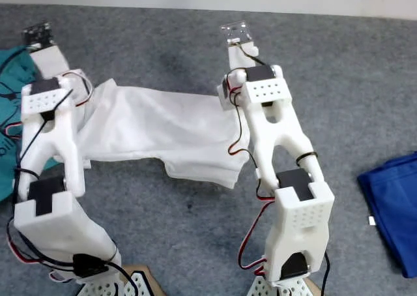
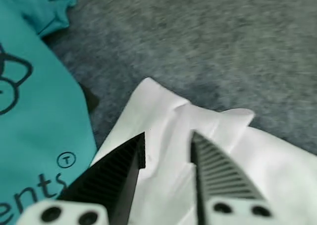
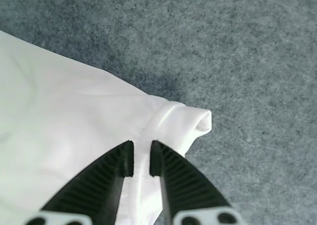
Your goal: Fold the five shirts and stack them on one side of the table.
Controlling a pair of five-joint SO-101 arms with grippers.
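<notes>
Left tool and right tool are both open above the white shirt; its fold is incomplete. Teal shirt and blue shirt lie apart, unstacked.

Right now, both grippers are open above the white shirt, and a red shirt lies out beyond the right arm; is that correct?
Not quite: the high view shows a blue shirt there, not a red one. The rest stands: the left gripper and the right gripper are both open above the white shirt.

Rumpled white shirt on grey table
</notes>
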